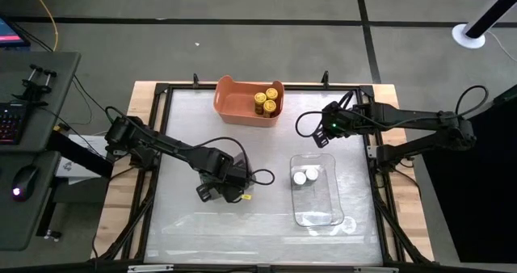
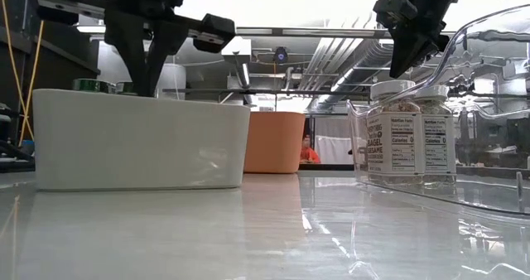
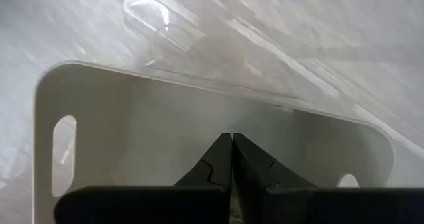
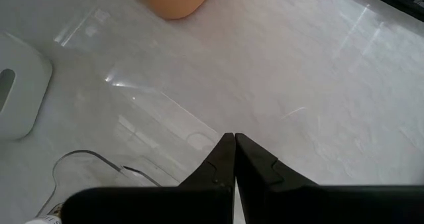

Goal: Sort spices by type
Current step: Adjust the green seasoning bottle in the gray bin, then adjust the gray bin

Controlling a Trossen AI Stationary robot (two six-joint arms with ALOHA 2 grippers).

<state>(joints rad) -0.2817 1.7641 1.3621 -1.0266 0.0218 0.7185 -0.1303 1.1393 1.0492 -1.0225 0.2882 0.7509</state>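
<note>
- High view: the table (image 1: 182, 115) has a shiny white top, and both dark arms reach in over it.
- An orange bin (image 1: 234, 103) sits at the middle of the far edge. Three jars with yellow caps (image 1: 267, 100) stand in its right end, close together.
- A clear tray (image 1: 321, 204) lies near the right edge, toward the near side. Two jars with white caps (image 1: 305, 176) stand in its far end, side by side and touching.
- In the low view these two white-capped jars show their labels through the clear wall.
- A white tray (image 2: 137, 139) sits left of the middle of the table. In the low view, green caps (image 2: 87, 85) peek up just behind its near rim.
- The left gripper (image 1: 220, 180) hangs over the white tray. Its two fingers (image 3: 222, 164) are pressed tight together, and they hold nothing.
- The right gripper (image 1: 321, 130) hangs above the bare table top, between the orange bin and the clear tray. Its fingers (image 4: 225, 161) are pressed together too, with nothing held.
- In the right wrist view, a corner of the white tray and a bit of the orange bin show past the closed fingers.
</note>
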